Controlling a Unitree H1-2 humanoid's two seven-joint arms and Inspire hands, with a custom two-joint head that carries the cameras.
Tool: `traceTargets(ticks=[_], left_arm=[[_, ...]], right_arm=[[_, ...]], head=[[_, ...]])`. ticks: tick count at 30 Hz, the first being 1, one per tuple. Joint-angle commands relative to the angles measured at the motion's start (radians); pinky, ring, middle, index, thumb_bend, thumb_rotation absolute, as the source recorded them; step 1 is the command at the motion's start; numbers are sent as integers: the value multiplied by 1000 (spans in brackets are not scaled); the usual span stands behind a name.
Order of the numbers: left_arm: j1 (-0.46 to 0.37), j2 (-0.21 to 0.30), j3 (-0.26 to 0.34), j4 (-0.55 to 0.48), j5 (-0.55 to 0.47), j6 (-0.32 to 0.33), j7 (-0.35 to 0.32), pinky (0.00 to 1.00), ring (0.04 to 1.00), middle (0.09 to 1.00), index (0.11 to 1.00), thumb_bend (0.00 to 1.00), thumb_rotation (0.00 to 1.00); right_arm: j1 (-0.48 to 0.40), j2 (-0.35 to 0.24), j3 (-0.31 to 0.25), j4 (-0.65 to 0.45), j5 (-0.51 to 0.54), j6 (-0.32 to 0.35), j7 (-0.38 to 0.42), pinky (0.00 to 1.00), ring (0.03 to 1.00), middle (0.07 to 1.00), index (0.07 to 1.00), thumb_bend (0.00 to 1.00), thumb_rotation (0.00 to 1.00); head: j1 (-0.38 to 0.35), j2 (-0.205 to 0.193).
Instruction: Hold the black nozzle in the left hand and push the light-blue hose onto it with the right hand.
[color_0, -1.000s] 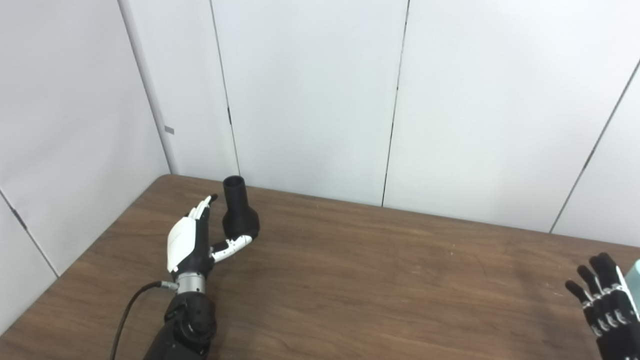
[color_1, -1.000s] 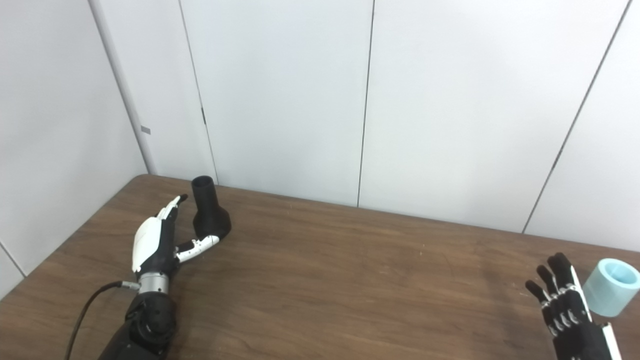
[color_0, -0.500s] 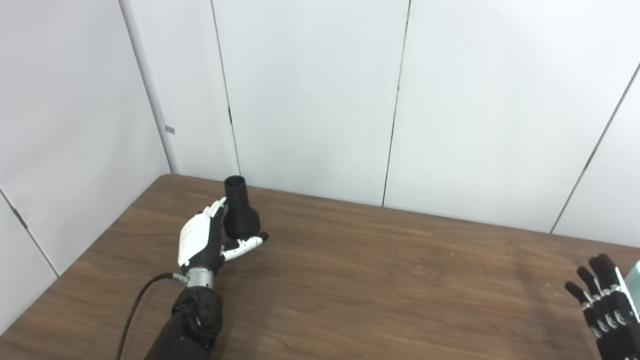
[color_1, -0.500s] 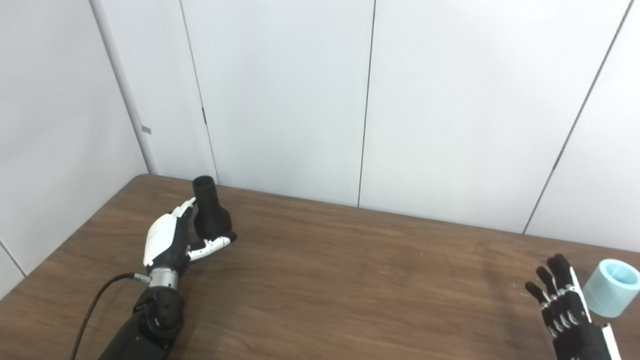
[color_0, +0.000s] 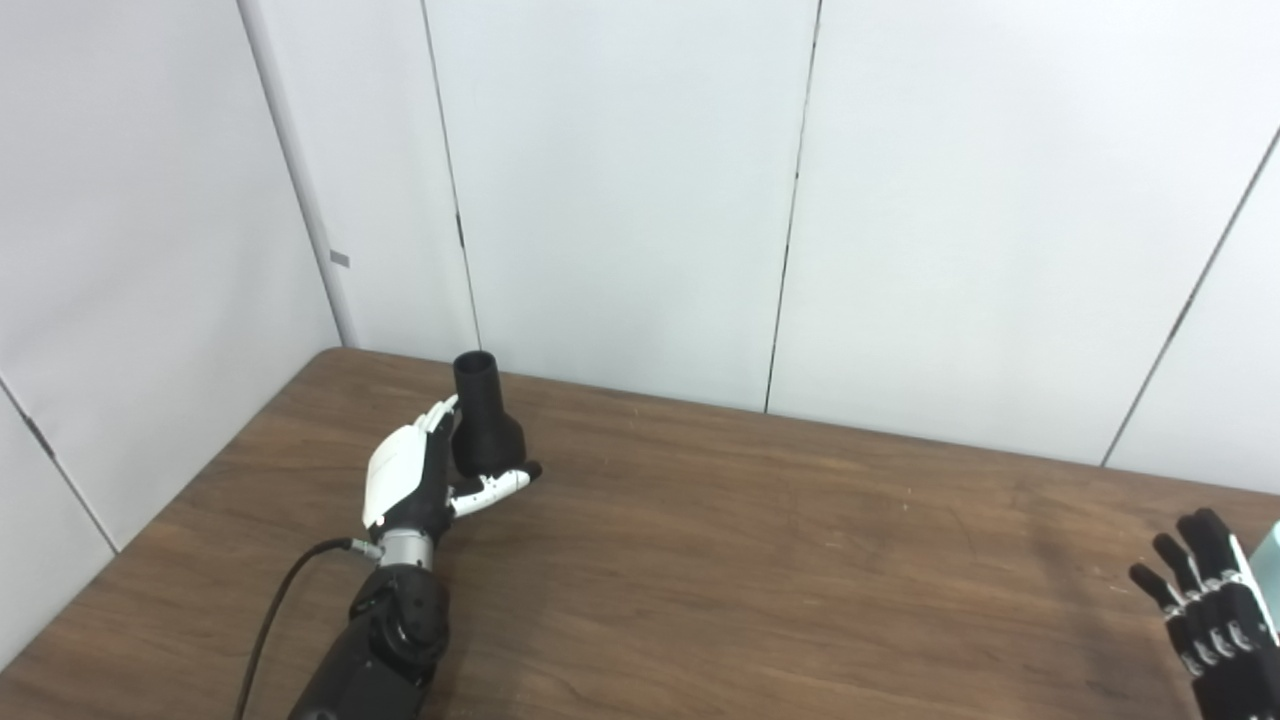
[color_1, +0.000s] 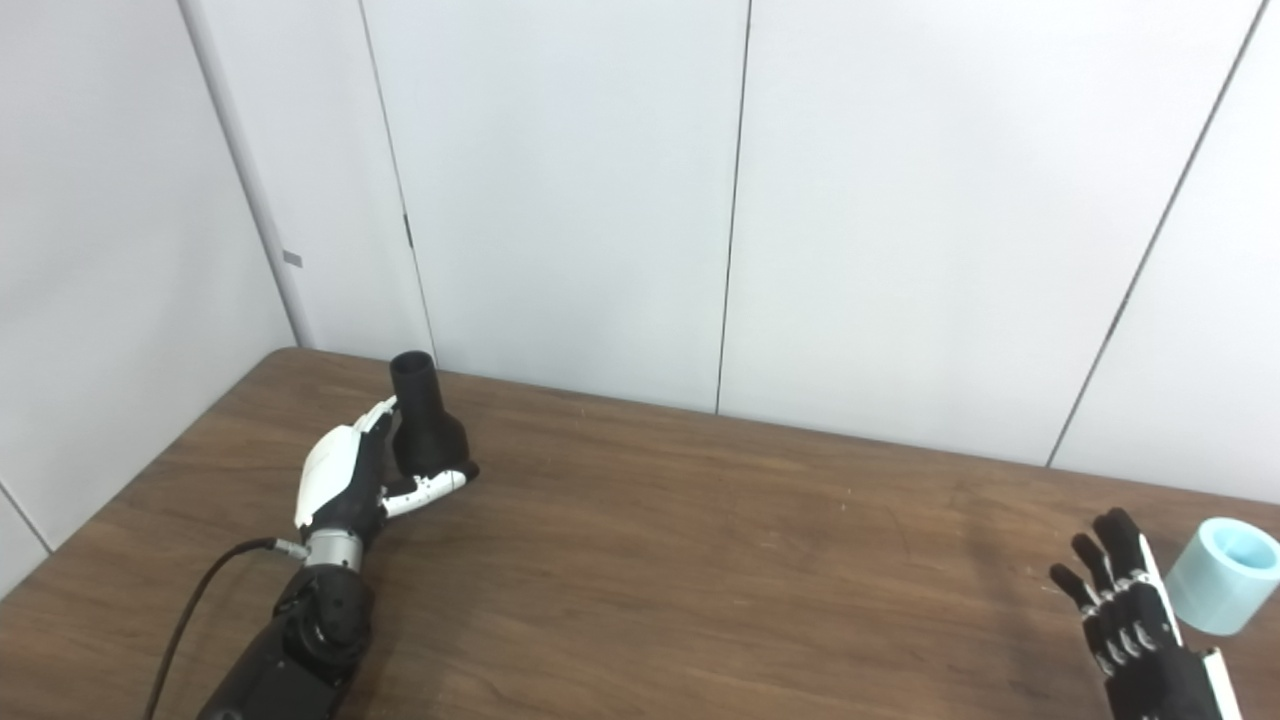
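My left hand (color_0: 410, 480) has its fingers (color_0: 440, 415) against the upright black nozzle (color_0: 483, 420), thumb under its base, not fully wrapped. Right hand (color_1: 1135, 620) spread, empty, light-blue hose (color_1: 1222, 572) just beside it on the counter (color_1: 700, 560). No writing readable.

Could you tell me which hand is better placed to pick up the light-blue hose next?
The right hand: it is open beside the light-blue hose, while the left hand cradles the black nozzle across the wooden table.

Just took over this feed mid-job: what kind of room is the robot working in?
Likely a bare lab or test cell, not a home. Plain white wall panels close in a brown wood-grain table, which carries only a black nozzle and a light-blue hose.
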Motion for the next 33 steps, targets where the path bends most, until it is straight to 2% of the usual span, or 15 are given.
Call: traceTargets(ticks=[1,17,19,24,28,31,32,33], left_arm=[[-17,13,2,15,5,1,18,1000,945,927,831,831,492],[-49,9,-23,83,22,11,39,997,943,927,829,836,496],[-56,8,-29,94,17,13,29,983,928,900,760,847,487],[-65,8,-37,95,3,21,6,977,897,847,703,861,463],[-69,6,-36,88,-10,22,-10,939,801,731,658,852,368],[-73,0,-37,85,-18,19,-17,843,661,591,602,804,214],[-75,-1,-37,87,-21,17,-17,803,609,557,537,637,130],[-76,-1,-36,91,-26,11,-18,789,592,545,515,581,102]], right_arm=[[89,39,13,51,2,6,-10,904,985,1000,1000,828,1000],[92,39,16,38,1,18,-10,898,984,1000,1000,826,1000],[94,41,17,33,2,21,-9,898,983,1000,1000,825,1000],[97,43,18,20,4,32,-9,899,985,1000,1000,824,1000],[99,44,19,13,3,38,-10,901,986,1000,1000,823,1000],[98,45,19,11,0,42,-12,901,984,1000,1000,821,1000],[98,45,19,11,0,43,-13,901,983,1000,1000,820,1000],[97,46,19,11,0,43,-13,901,983,1000,1000,819,1000]], head=[[1,2],[-4,10],[-6,11],[-9,15],[-10,17],[-11,18],[-11,18],[-11,18]])
